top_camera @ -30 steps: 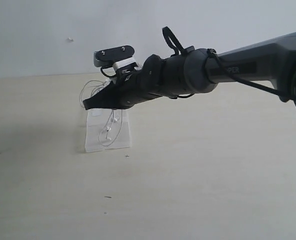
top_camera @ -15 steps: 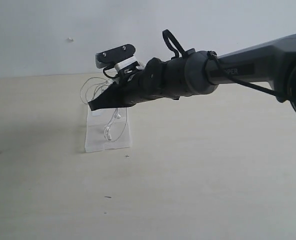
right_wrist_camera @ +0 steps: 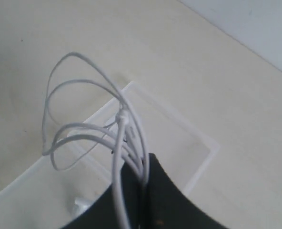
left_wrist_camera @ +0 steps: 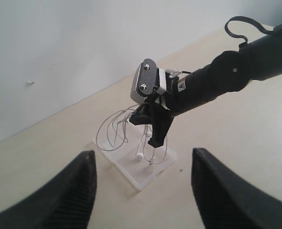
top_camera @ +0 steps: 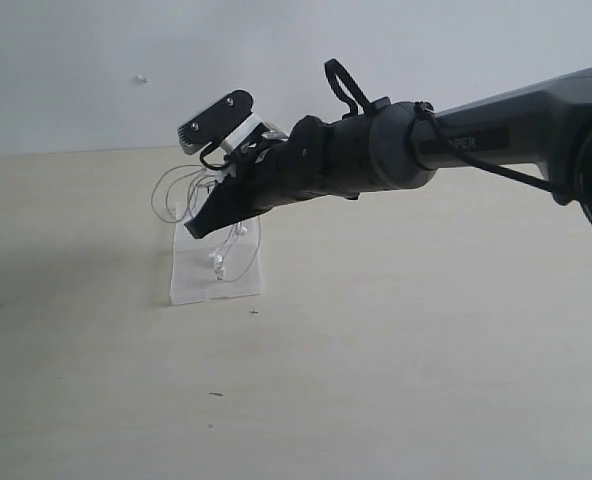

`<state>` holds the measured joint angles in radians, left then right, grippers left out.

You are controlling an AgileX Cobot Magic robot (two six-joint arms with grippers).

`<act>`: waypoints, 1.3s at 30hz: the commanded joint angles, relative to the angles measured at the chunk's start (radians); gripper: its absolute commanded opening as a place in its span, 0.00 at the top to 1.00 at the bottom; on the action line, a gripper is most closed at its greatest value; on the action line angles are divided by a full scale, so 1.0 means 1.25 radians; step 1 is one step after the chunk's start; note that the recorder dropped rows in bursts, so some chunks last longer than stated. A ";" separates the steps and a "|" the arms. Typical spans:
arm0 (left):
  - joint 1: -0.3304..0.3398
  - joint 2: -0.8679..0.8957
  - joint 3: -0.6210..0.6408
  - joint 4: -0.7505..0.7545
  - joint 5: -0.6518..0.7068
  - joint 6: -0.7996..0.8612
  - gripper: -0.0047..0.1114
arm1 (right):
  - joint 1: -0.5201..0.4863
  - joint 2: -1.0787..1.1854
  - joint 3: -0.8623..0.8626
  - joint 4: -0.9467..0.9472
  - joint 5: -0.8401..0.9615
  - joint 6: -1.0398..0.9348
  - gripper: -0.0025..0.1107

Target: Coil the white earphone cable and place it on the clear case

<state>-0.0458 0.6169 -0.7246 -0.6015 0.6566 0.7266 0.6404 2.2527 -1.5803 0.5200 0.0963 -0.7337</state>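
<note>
The white earphone cable [top_camera: 172,182] hangs in loose loops from my right gripper [top_camera: 198,228], which is shut on the bunched strands [right_wrist_camera: 123,117]. The gripper tip points down over the clear case [top_camera: 216,288], which lies flat on the table. Lower loops and an earbud [top_camera: 219,262] dangle onto the case. In the left wrist view, the right gripper [left_wrist_camera: 157,140] hovers just above the case [left_wrist_camera: 148,174], and cable loops [left_wrist_camera: 110,131] spill past the case's far edge. My left gripper [left_wrist_camera: 143,153] stands open and empty, back from the case.
The pale table [top_camera: 406,350] stretches around the case, with a few tiny dark specks [top_camera: 216,394]. A plain wall [top_camera: 96,70] stands behind it. The right arm [top_camera: 476,140] reaches across from the right.
My right gripper has tipped downward toward the case and shifted slightly right. The cable loops have sunk lower over the case. The left gripper has stayed open.
</note>
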 commanded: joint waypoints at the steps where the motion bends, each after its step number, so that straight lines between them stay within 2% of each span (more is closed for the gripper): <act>1: 0.003 -0.004 0.004 -0.005 -0.006 -0.003 0.46 | -0.006 -0.004 -0.001 -0.007 0.049 -0.040 0.98; 9: 0.003 -0.004 0.004 -0.005 -0.006 -0.003 0.46 | -0.006 -0.004 -0.001 -0.119 0.112 -0.039 0.98; 27: 0.003 -0.004 0.004 -0.005 -0.009 -0.002 0.46 | -0.006 -0.004 -0.001 -0.224 0.166 -0.040 0.98; 29: 0.003 -0.004 0.004 -0.005 -0.009 -0.002 0.46 | -0.006 -0.004 -0.001 -0.224 0.166 -0.040 0.96; 35: 0.003 -0.004 0.004 -0.005 -0.009 -0.002 0.46 | -0.006 -0.004 -0.001 -0.224 0.174 -0.040 0.80; 39: 0.003 -0.004 0.004 -0.005 -0.009 -0.002 0.46 | -0.006 -0.004 -0.001 -0.224 0.175 -0.040 0.76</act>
<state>-0.0458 0.6169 -0.7246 -0.6015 0.6548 0.7250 0.6404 2.2527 -1.5803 0.2450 0.3130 -0.7785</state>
